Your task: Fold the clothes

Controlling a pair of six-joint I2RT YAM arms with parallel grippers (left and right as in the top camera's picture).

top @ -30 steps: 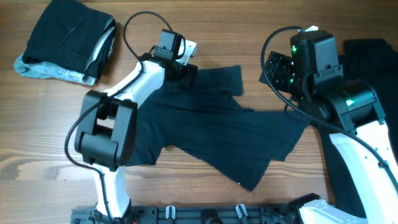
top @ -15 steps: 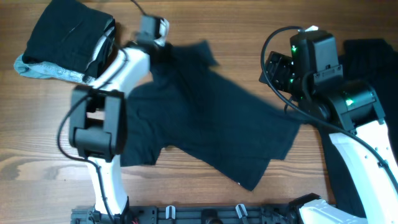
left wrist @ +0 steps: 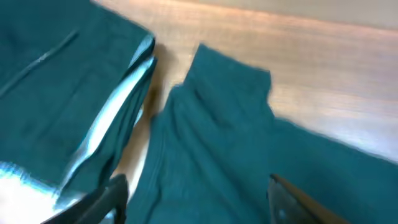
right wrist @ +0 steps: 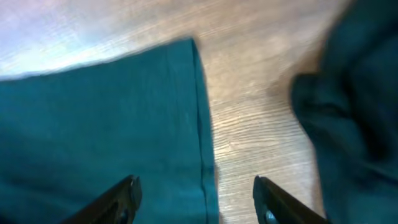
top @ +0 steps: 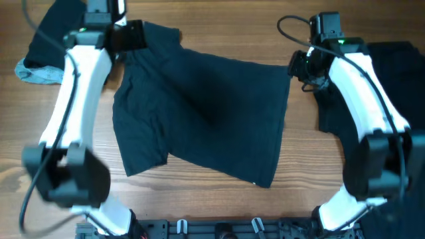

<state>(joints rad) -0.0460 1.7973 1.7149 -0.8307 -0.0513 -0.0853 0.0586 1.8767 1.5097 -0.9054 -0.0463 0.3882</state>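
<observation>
Black T-shirt (top: 206, 113) spread flat mid-worktop, both pairs of jaws released.
Left gripper (top: 135, 34) hovers over the far sleeve, right gripper (top: 297, 66) at the far hem corner; a shallow pinch could slip, making the fold crooked.

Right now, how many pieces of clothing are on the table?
4. A dark T-shirt spread in the middle; a folded dark piece on a pale grey-blue piece at far left; a dark heap at the right edge, which may hide more.
</observation>
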